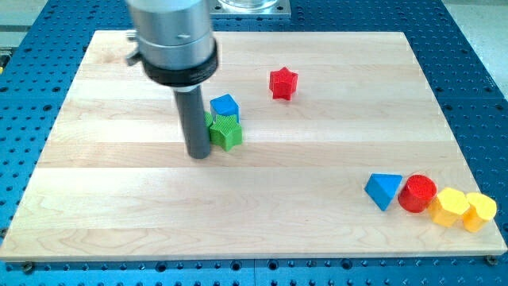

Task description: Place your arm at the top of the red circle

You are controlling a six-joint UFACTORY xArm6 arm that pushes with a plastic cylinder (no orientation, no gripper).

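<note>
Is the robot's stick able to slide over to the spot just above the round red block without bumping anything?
Probably yes. My tip sits beside the green star block, and bare wooden board stretches toward the red circle block, with nothing above it.

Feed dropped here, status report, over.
My tip left of centre, touching green star. Red circle far off, bottom right, between blue triangle and yellow blocks. Straight path to it blocked by blue triangle.

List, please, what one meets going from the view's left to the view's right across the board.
my tip → green block → red star → blue triangle → red circle → two yellow blocks. The blue cube overlaps the green block, so omitted.
</note>
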